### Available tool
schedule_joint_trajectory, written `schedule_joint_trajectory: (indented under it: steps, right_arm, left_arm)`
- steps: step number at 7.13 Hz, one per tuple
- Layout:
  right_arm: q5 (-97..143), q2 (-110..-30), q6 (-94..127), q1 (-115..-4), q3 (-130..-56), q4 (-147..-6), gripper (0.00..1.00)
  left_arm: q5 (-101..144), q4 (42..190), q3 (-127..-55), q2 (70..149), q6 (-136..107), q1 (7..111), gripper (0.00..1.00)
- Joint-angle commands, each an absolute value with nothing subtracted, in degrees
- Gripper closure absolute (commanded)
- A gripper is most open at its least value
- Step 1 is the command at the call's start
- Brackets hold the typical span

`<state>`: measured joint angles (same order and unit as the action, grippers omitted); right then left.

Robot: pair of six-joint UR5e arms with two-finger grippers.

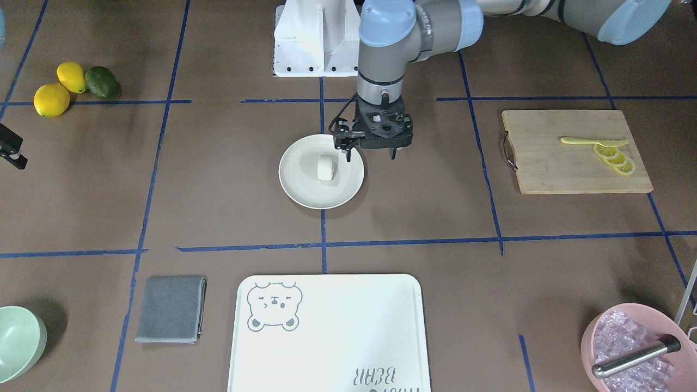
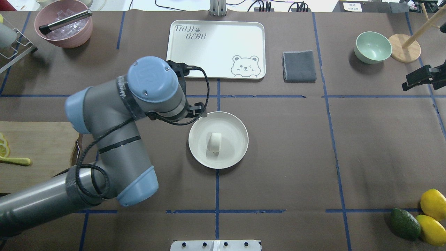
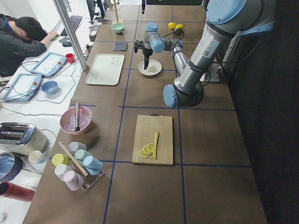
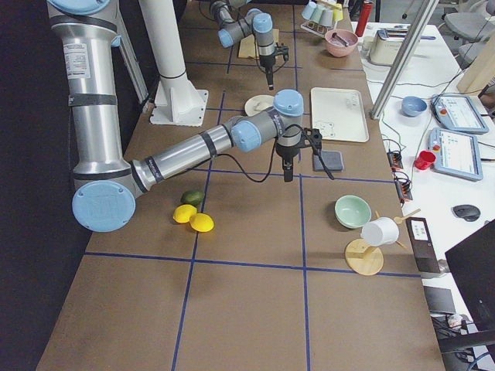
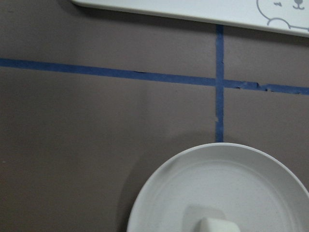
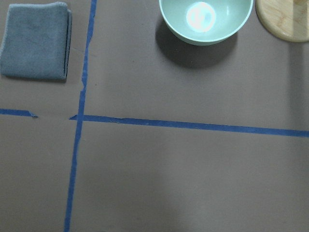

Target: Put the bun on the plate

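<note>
Going left to right across the overhead view. On the left, the left gripper (image 1: 370, 155) is hidden under its own wrist there. From the front camera it's seen hanging above the table right by the plate's rim, jaws spread apart and nothing held between them.

In the middle, the plate (image 2: 234, 148) is seen with the bun (image 2: 215, 142) lying near its centre, apart from the rim all round (which face it's resting on can't really be made out). So the placing itself is judged done, and the step in hand is probably just the pull-away.

To get that done cleanly, the jaws are best left wide and the wrist taken straight up before anything is swung sideways. One fingertip (image 1: 347, 157) is lined up with the rim in the front view, so a low sideways sweep could get the plate clipped or the bun nudged. No rush is needed; a slow vertical lift first, then the swing.

Far right, the right gripper (image 4: 288, 176) is moving well apart from the plate, over by the grey cloth (image 2: 299, 66) and the mint-green bowl (image 2: 373, 47). It's wide open, and it isn't needed for this step anyway.
</note>
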<state>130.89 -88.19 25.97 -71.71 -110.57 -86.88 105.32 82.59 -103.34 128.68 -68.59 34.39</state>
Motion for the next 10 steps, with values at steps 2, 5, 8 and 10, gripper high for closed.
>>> schedule_joint_trajectory:
  steps: [2, 5, 8, 10]
  right_arm:
    - [136.84, -93.41, 5.33, -83.03, -104.52, -87.01, 0.0]
    - [136.67, -96.23, -1.49, -86.22, -101.34, -87.01, 0.0]
    - [136.58, -98.52, -1.15, -88.49, -101.08, -87.01, 0.0]
    - [136.23, -98.7, 0.34, -89.3, -100.64, -87.19, 0.0]
  left_arm:
    - [119.68, 79.19, -108.71, 117.72, -49.8, 49.35, 0.0]
    - [128.98, 77.71, -106.98, 107.26, -24.53, 65.85, 0.0]
    - [130.34, 70.4, -100.84, 102.07, -1.99, 81.86, 0.0]
    - [133.91, 71.27, -90.85, 101.16, 6.56, 89.88, 0.0]
